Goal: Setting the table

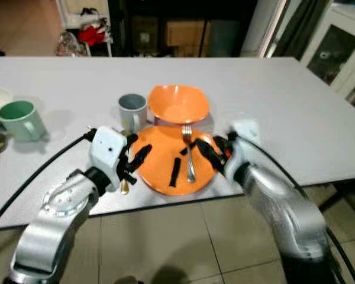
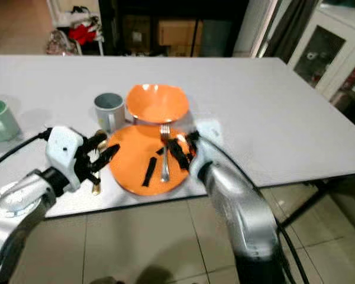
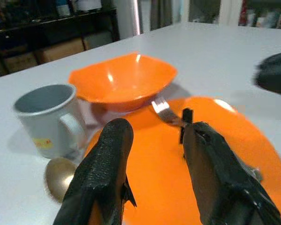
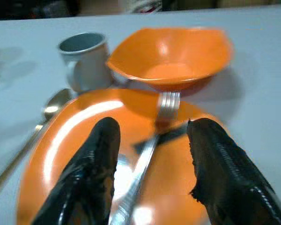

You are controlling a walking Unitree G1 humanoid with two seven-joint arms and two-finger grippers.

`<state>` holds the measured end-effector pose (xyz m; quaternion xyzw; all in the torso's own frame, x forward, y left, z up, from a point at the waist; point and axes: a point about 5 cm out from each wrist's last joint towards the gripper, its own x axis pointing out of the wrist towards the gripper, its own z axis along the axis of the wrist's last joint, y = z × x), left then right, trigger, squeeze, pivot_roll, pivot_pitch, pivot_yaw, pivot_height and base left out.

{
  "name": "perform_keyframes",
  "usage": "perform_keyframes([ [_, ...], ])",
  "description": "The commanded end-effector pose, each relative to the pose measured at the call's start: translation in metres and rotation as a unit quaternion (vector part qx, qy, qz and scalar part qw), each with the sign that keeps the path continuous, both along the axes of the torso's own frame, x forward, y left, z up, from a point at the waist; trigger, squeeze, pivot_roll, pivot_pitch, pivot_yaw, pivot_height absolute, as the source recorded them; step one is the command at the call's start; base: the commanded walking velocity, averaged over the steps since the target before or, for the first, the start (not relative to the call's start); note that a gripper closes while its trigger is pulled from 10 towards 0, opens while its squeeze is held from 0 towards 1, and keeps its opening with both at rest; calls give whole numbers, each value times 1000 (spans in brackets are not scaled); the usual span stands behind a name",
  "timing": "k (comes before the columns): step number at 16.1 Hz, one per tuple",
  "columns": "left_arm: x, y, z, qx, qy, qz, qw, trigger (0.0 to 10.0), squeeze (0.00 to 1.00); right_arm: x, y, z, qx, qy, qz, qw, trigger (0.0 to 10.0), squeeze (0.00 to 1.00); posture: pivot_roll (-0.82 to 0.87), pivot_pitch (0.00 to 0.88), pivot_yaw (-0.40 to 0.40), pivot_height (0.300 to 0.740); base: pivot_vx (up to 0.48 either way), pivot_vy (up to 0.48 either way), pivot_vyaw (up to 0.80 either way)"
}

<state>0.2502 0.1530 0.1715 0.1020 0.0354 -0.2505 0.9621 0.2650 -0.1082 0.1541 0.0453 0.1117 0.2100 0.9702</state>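
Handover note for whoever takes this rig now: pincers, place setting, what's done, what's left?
Left pincer: open, over the plate's left edge.
Right pincer: open, above and to the right of the fork lying on the plate.
Bowl sits behind the plate, grey mug to its left, gold spoon by the plate's left edge, green mug far left.
Done: plate, bowl and mug placed.
Left: probably move the fork off the plate.

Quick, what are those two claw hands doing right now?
Left gripper: open, holding nothing, over the orange plate.
Right gripper: open, above and to the right of the fork.
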Motion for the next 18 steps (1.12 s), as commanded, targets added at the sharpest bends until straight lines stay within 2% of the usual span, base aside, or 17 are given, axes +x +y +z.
perform_keyframes([
  [1, 0, -3, 1, 3, -7, 5, 1000, 10000, 0, -7, -7, 11, -21, -37, -19, 999, 10000, 1000, 60, 0, -44, 740, 0, 274, 0],
  [4, 6, -13, -2, 0, -6, 11, 1000, 10000, 0, -32, -34, -2, -55, -61, -110, 991, 10000, 1000, 41, 0, -28, 740, 0, 277, 0],
  [5, 7, -13, -3, -1, -5, 16, 1000, 10000, 0, -36, -39, -2, -59, -76, -143, 985, 10000, 1000, 38, 0, -25, 740, 0, 281, 0],
  [6, 7, -13, -4, 1, -4, 16, 1000, 10000, 0, -38, -41, -3, -47, -73, -152, 985, 10000, 1000, 35, 0, -21, 740, 0, 277, 0],
  [8, 9, -11, -5, 5, -4, 22, 1000, 10000, 0, -39, -39, -5, -23, -64, -140, 988, 10000, 1000, 35, 0, -21, 740, 0, 279, 0],
  [12, 9, -7, -5, 4, -6, 37, 999, 10000, 0, -42, -37, -9, -12, -66, -125, 990, 10000, 1000, 44, 0, -31, 740, 0, 272, 0],
  [15, 10, -4, -4, 2, -7, 48, 999, 10000, 0, -39, -36, -9, 5, -60, -110, 992, 10000, 1000, 52, 0, -39, 740, 0, 261, 0],
  [18, 10, -3, -3, 2, -9, 50, 999, 10000, 0, -38, -36, -8, 7, -63, -105, 992, 10000, 1000, 54, 0, -40, 740, 0, 261, 800],
])
